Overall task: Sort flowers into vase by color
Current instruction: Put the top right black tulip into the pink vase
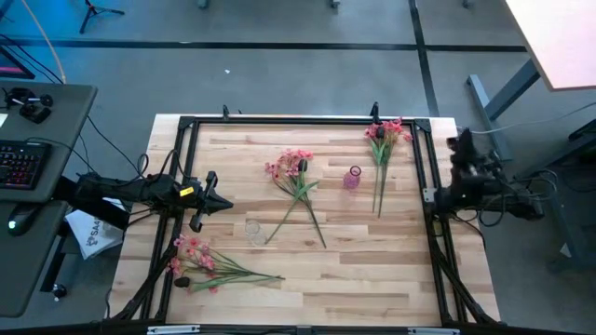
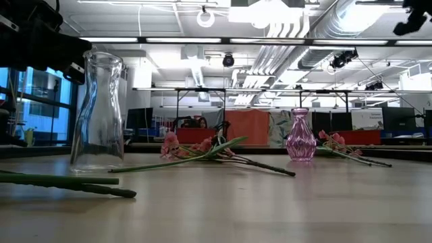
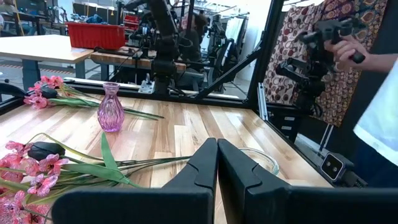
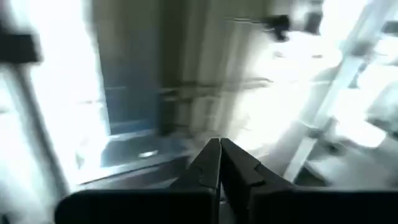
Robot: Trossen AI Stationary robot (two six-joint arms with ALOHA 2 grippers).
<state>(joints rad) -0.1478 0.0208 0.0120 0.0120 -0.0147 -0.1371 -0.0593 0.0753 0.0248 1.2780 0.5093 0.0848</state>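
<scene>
Three bunches of pink-blossomed flowers lie flat on the table: one in the middle (image 1: 294, 181) (image 3: 43, 169) with a dark bud (image 3: 45, 150), one at the far right (image 1: 384, 141) (image 2: 344, 145), and one at the near left (image 1: 203, 262). The small pink vase (image 1: 352, 178) (image 2: 300, 135) (image 3: 111, 108) stands upright between the middle and far-right bunches. My left gripper (image 1: 223, 202) (image 3: 217, 149) hovers shut at the table's left side, pointing toward the middle bunch. My right gripper (image 4: 219, 146) is shut, with its arm (image 1: 463, 172) drawn back at the right edge.
A clear glass vase (image 1: 252, 228) (image 2: 99, 111) (image 3: 258, 160) stands upright just ahead of my left gripper. A black frame (image 1: 279, 121) runs round the table top. A person (image 3: 373, 99) stands beyond the table's near side holding a device. Bare wood lies at the near right.
</scene>
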